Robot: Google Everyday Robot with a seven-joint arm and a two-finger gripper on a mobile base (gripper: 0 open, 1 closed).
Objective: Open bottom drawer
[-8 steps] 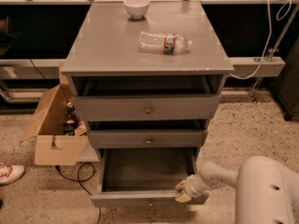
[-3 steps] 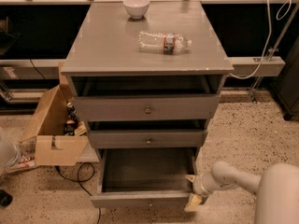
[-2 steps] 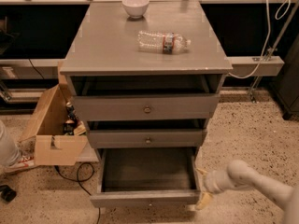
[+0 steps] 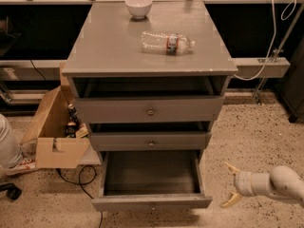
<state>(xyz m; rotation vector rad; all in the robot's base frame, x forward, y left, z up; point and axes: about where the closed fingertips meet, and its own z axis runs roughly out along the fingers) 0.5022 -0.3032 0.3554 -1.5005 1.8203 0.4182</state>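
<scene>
The grey cabinet [image 4: 118, 46] has three drawers. The bottom drawer [image 4: 152, 202] is pulled far out and its inside is empty; its tiny knob sits on the front panel near the lower edge of the view. The middle drawer [image 4: 150, 140] and the top drawer [image 4: 149, 109] stick out only a little. My gripper [image 4: 231, 185] is at the lower right, over the floor, clear of the drawer's right front corner. Its two yellowish fingers [image 4: 231, 168] are spread apart and hold nothing.
A white bowl [image 4: 138, 6] and a lying plastic bottle [image 4: 167, 42] are on the cabinet top. An open cardboard box [image 4: 52, 132] with bottles stands left of the cabinet, a cable on the floor beside it. A person's leg and shoe [image 4: 12, 153] are at the far left.
My gripper has let go of the bottom drawer's right front corner and pulled away to the right. The drawer stays pulled out. A person's leg has come in at the left.
</scene>
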